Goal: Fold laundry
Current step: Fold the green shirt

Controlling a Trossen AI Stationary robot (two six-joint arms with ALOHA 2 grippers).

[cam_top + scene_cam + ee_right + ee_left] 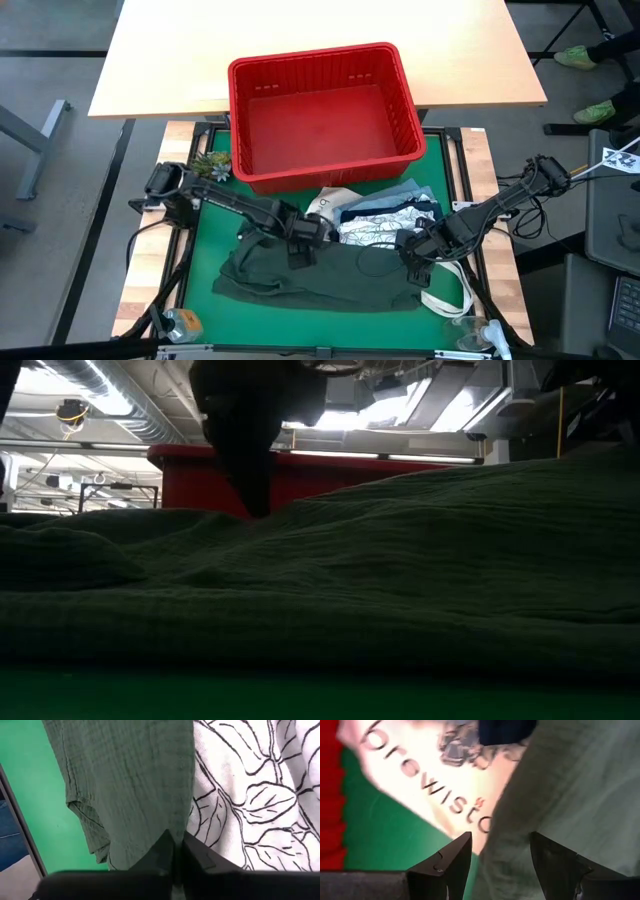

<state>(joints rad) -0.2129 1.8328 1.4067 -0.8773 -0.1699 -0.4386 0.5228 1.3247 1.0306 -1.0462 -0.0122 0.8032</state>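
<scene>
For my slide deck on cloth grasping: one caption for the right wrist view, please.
Right gripper shut on the edge of the olive green garment, beside the white leaf-print garment on the green mat.

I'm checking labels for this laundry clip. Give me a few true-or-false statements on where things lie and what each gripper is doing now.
1. The red basket holds garments. False: it is empty.
2. The right gripper is shut on the olive green garment. True.
3. The left gripper is shut. False: its fingers stand open over the olive garment's edge.
4. The leaf-print garment lies beside the olive one. True.
</scene>
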